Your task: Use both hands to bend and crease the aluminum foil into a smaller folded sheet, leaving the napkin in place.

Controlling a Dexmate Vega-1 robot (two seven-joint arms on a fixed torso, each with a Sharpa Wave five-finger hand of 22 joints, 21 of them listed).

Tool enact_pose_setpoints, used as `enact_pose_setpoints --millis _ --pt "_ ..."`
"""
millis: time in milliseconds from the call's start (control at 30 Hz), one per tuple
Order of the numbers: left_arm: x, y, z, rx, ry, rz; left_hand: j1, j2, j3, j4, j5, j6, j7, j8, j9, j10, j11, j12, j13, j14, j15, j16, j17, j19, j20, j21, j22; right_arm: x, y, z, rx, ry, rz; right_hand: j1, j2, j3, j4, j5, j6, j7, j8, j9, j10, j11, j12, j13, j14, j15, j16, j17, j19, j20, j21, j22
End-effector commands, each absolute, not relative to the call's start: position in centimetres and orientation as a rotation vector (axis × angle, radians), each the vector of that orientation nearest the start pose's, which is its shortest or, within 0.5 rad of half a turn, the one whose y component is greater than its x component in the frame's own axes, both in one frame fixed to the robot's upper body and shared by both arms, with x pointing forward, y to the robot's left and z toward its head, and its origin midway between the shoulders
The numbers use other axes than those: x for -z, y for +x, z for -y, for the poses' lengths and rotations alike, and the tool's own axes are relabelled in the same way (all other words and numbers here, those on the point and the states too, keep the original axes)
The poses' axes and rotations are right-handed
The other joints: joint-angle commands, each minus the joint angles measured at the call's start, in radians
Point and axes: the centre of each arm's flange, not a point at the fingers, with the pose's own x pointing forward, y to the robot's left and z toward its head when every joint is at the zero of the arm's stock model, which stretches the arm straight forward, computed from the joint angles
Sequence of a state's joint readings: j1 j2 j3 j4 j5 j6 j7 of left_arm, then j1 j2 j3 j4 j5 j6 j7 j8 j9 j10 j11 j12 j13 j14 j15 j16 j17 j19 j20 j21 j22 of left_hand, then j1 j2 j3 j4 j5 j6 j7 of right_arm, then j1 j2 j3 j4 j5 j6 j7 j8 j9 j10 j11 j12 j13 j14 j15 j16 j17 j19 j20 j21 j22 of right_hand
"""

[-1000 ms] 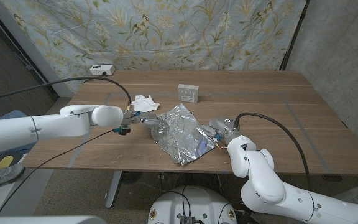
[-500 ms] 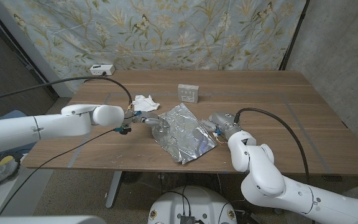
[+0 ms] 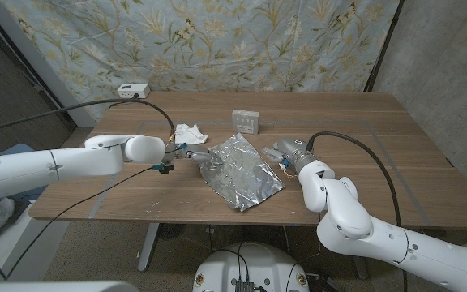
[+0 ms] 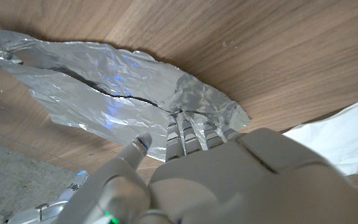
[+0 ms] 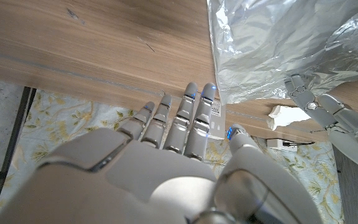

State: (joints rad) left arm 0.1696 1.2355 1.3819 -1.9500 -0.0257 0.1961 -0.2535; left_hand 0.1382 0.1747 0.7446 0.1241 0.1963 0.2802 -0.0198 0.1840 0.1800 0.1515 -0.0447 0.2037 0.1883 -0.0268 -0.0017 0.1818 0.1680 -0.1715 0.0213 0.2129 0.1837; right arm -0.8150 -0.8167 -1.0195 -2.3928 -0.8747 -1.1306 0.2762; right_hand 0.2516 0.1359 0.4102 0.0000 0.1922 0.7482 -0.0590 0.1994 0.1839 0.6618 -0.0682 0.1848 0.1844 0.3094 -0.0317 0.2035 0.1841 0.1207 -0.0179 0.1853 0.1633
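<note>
Crinkled aluminum foil (image 3: 239, 170), a shiny irregular sheet, lies at frame centre on the wooden table (image 3: 379, 154). Left hand (image 3: 194, 154) presses its fingers on the foil's left corner, grasping nothing. Right hand (image 3: 280, 154), fingers straight, apart, empty, sits just beside the right edge. Behind: crumpled white napkin (image 3: 189, 133), small grey box (image 3: 246, 121).

Crinkled, shiny metal foil (image 3: 239, 170), glinting with creases. Matt brown wood table (image 3: 363, 138), smooth with fine grain. Soft white paper napkin (image 3: 189, 133), rumpled. Glossy white plastic arm shells, grey metallic fingers (image 5: 191, 118). Printed cloth backdrop (image 3: 217, 40), matt.
</note>
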Motion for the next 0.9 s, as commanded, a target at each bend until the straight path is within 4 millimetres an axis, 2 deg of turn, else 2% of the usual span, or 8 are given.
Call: enact_pose_setpoints --millis 33,367,633,900 --pt "2.2 57.9 -22.9 0.598 1.508 0.223 -0.002 0.008 0.004 -0.007 -0.002 -0.004 0.002 0.000 0.002 0.004 0.004 0.005 0.004 -0.002 0.002 0.000 0.002 -0.046 0.005 -0.002 0.002 3.2 48.5 13.5 0.052 -1.402 0.310 -0.007 0.000 0.008 -0.002 -0.002 0.002 -0.002 -0.003 0.002 0.000 0.002 0.002 0.001 0.006 -0.004 -0.002 0.002 0.009 -0.005 0.001 0.002" --pt "0.6 56.9 -22.7 0.563 1.501 0.251 -0.001 0.008 0.003 -0.007 -0.002 -0.004 0.002 0.001 0.002 0.002 0.003 0.005 0.004 -0.002 0.002 0.000 0.002 -0.046 0.005 -0.002 0.002 2.3 49.8 13.7 0.040 -1.390 0.331 -0.011 0.000 0.010 -0.001 -0.002 -0.001 -0.002 -0.004 0.002 -0.002 0.006 0.002 0.001 0.006 -0.004 -0.001 0.003 0.010 -0.006 0.001 0.002" --pt "-0.1 55.4 -23.2 0.535 1.492 0.273 0.000 0.008 0.003 -0.009 -0.002 0.000 0.002 0.002 0.002 0.005 0.005 0.006 0.004 -0.001 0.002 0.000 0.002 -0.046 0.006 -0.002 0.002 2.4 50.0 13.7 0.032 -1.384 0.324 -0.012 0.001 0.012 -0.001 -0.002 -0.002 -0.001 -0.004 0.002 -0.004 0.006 0.001 0.002 0.006 -0.004 -0.002 0.003 0.011 -0.006 0.001 0.002" --pt "-0.3 54.9 -23.3 0.520 1.488 0.289 0.002 0.008 0.003 -0.010 -0.002 0.001 0.000 0.002 0.002 0.004 0.005 0.005 0.004 0.000 0.002 0.000 0.002 -0.044 0.005 -0.001 0.002 2.5 50.0 13.7 0.022 -1.381 0.323 -0.014 0.001 0.014 -0.001 -0.003 -0.002 -0.001 -0.004 0.002 -0.002 0.008 0.002 0.002 0.006 -0.004 -0.002 0.003 0.011 -0.007 0.000 0.002"
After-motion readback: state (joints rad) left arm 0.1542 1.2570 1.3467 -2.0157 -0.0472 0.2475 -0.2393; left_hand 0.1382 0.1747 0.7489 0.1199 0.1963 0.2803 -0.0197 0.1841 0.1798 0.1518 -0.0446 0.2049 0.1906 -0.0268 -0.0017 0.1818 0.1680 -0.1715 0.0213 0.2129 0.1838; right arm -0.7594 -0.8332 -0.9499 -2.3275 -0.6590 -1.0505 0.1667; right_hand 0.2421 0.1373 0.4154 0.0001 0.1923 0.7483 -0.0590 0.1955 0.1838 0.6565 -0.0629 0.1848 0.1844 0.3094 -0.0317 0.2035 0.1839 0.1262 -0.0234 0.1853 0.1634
